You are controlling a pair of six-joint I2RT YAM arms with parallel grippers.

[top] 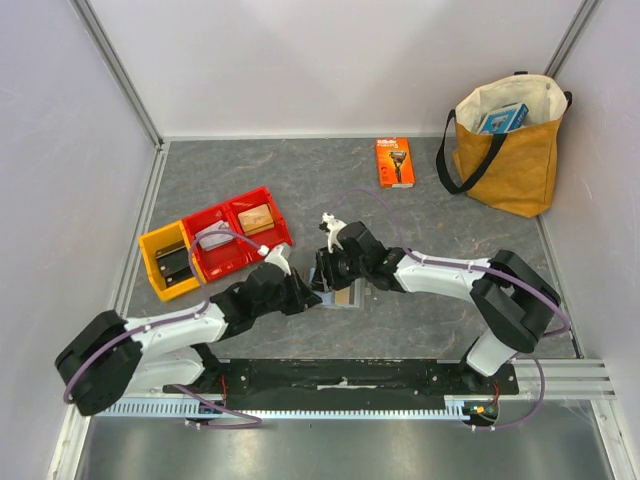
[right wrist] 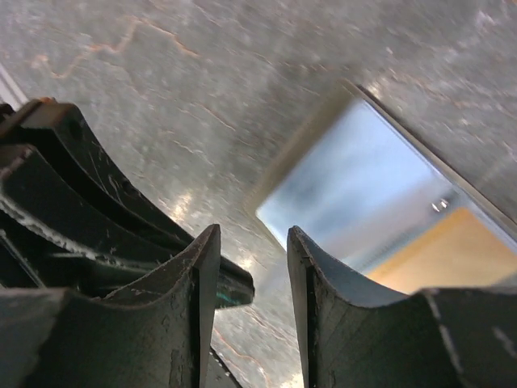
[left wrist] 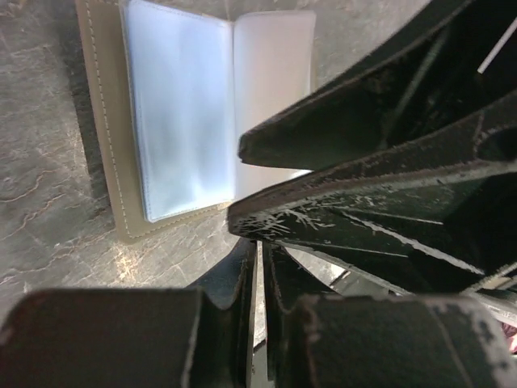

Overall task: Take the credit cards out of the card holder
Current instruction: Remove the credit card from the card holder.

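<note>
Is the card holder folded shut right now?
No, the card holder lies spread open, its light blue sleeves facing up.

The left arm (top: 170, 335) and right arm (top: 440, 280) wear white shells between bulky black joint housings. A thin purple cable (top: 452, 264) runs along each. The right gripper (right wrist: 246, 259) has black, curved fingers (right wrist: 319, 291) with pale scuffs. A black base plate (top: 350, 375) spans the lower frame.

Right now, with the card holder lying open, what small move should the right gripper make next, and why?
Probably shift the right gripper toward the tan-orange card and close on its edge: the jaws stand open beside the open card holder, and that card shows inside it.
</note>
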